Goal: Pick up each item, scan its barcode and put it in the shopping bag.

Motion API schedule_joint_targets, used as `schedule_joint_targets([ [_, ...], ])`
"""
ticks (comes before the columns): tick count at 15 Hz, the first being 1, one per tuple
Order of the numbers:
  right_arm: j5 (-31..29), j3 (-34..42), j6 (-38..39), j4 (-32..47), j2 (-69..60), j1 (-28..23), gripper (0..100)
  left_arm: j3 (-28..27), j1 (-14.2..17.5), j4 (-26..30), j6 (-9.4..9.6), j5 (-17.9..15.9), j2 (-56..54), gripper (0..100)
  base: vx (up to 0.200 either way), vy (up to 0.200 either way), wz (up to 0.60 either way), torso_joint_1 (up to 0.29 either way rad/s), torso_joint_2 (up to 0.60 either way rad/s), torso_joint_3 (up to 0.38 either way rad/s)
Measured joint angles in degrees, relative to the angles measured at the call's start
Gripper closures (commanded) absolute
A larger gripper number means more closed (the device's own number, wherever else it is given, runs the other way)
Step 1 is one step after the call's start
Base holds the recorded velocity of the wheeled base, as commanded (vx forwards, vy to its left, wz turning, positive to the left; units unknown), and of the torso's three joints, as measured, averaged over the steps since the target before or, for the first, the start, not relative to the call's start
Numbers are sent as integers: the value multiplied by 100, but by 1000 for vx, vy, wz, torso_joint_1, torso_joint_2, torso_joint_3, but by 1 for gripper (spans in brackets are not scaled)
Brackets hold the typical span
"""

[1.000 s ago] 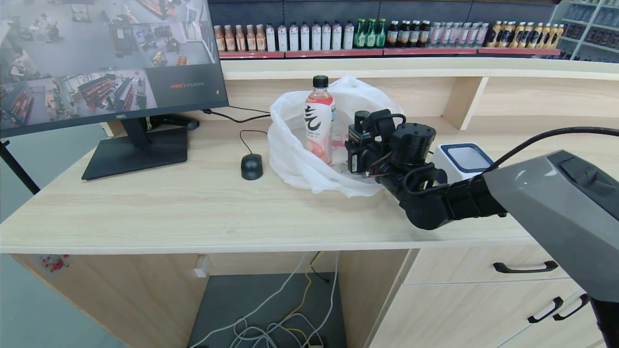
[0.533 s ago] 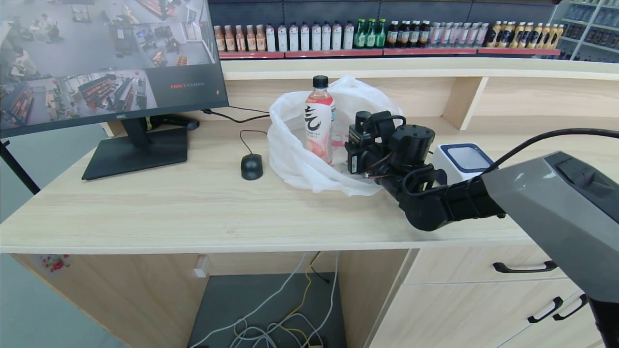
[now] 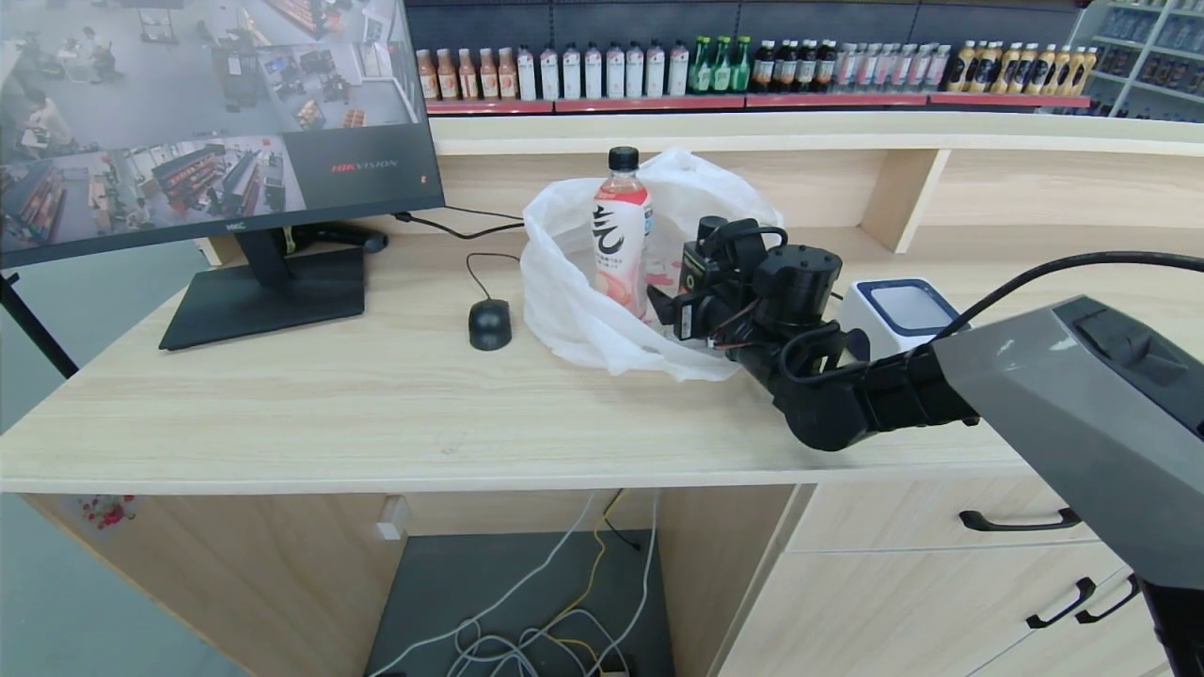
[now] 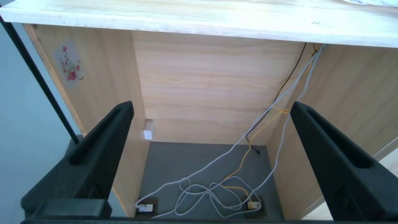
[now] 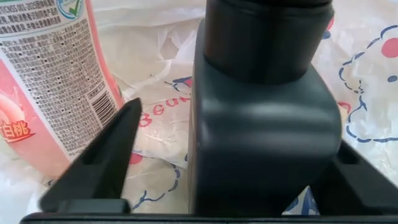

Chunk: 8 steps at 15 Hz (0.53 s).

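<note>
**Right gripper open around a dark bottle inside the shopping bag**

Nearest and lowest, the left gripper (image 4: 211,155) hangs in front of the counter (image 3: 376,404). Its jaws are spread wide with nothing between them, and it faces the open bay underneath, where loose cables (image 4: 217,186) lie on the floor.

On the counter, the right gripper (image 5: 239,134) reaches into the mouth of the white shopping bag (image 3: 564,310) from the right. Its jaws are wide open on either side of a dark bottle (image 5: 267,143) that stands upright in the bag, and one finger (image 5: 99,168) is clearly apart from it. Just left of the dark bottle, a pink drink bottle (image 3: 620,240) stands upright in the same bag.

A scanner (image 3: 898,310) sits just right of the bag and a mouse (image 3: 489,324) just left of it. A monitor (image 3: 207,103) stands at the far left. Rows of shelf bottles (image 3: 752,66) line the far wall.
</note>
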Motion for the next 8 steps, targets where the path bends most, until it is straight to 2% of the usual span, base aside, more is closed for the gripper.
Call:
schedule_joint_targets([
  [8, 4, 33, 32, -9, -239, 17, 0, 0, 0, 0, 11, 0, 2, 0, 0, 0, 0, 0, 0, 0],
])
